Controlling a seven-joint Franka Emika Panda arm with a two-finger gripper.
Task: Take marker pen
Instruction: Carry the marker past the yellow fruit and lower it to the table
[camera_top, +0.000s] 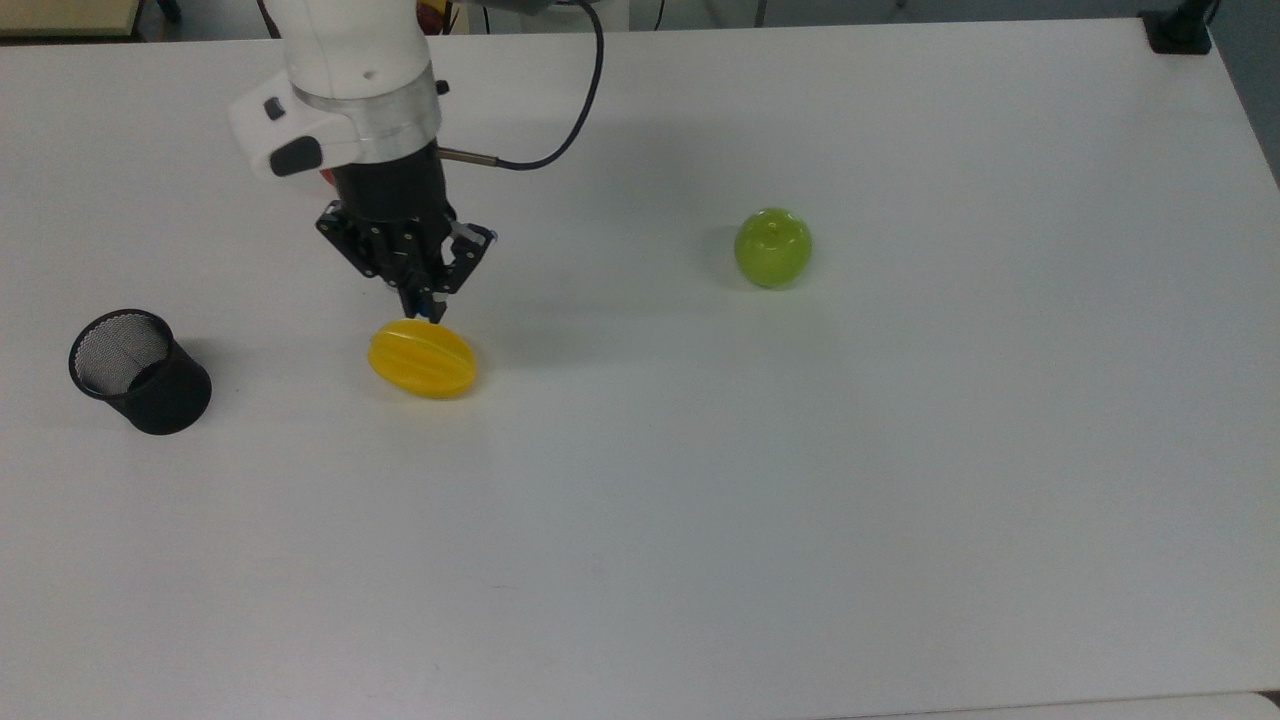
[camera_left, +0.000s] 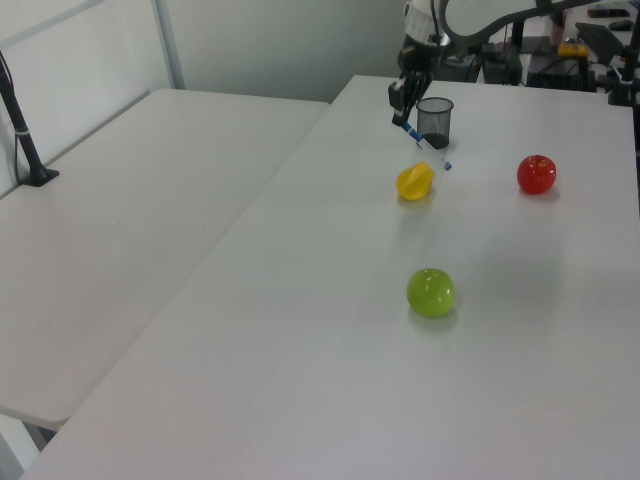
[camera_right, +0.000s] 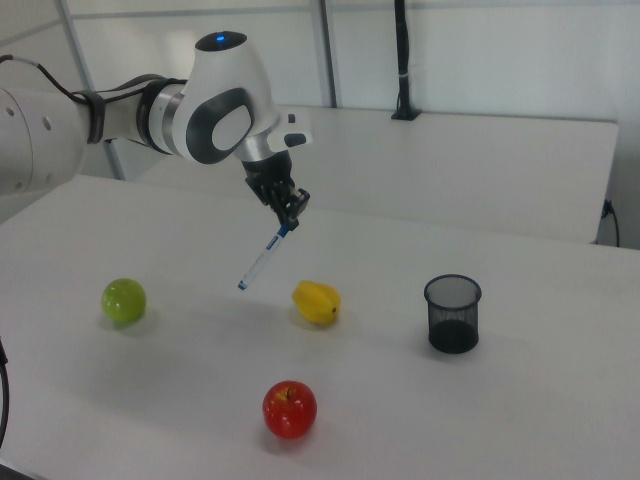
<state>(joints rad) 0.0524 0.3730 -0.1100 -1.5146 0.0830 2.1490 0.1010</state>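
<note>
- The claw is hanging above the tabletop in the upper middle of the right view, its two fingers clamped on the upper end of the marker pen.
- The marker pen is hanging clear of the tabletop, slanting down toward the right view's left, with its lower tip in the air between the green ball and the yellow fruit.
- In the left view the claw is sitting near the top of the frame, and the marker pen is slanting down to the left view's right, passing in front of the black mesh cup.
- In the top view the claw is pointing down just above the yellow fruit in the left half of the frame.
- The black mesh cup is standing upright at the top view's far left, well apart from the claw.
- The red apple is lying low in the right view, near the front edge.
- The green ball is resting right of centre in the top view, well apart from the rest.
</note>
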